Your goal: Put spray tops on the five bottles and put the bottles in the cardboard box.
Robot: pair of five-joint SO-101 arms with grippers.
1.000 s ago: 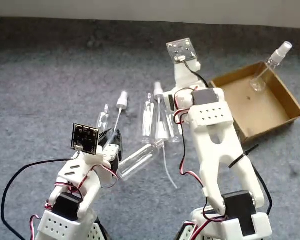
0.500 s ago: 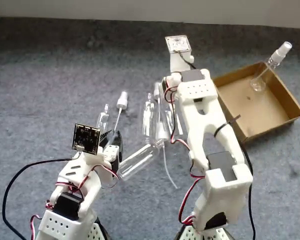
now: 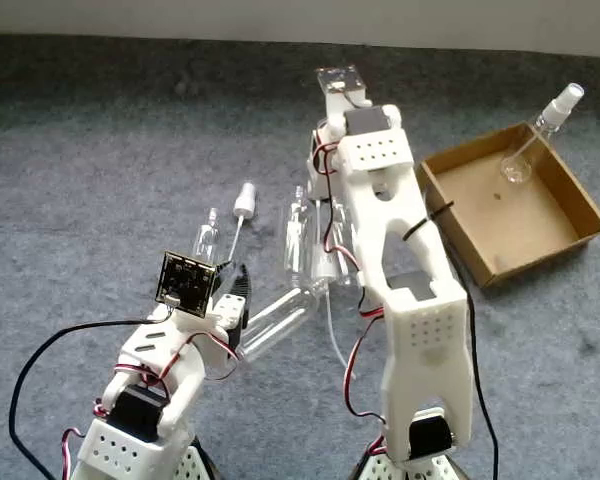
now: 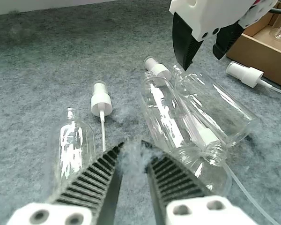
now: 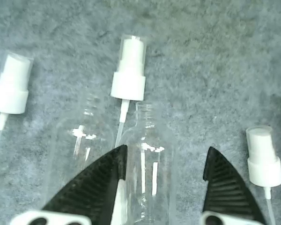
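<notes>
Cardboard box (image 3: 492, 212) right of loose bottles (image 3: 296, 240); one bottle (image 3: 543, 127) leaning inside box.

Mottled grey all over the fuzzy cloth table cover (image 3: 90, 140). Colourless and see-through, with white glints, for the round-shouldered clear plastic bottles (image 4: 166, 115). Plain white on the plastic spray tops (image 5: 128, 70), with pale see-through dip tubes. Flat tan-brown for the shallow cardboard box (image 3: 490, 215); inside, a bottle (image 3: 540, 135), probably clear with a white top. Black, finely ribbed fingers on the left gripper (image 4: 132, 147) and right gripper (image 5: 166, 152). White arm shells (image 3: 425, 340) dotted with small holes, trailing red and black wires (image 3: 346, 385).
</notes>
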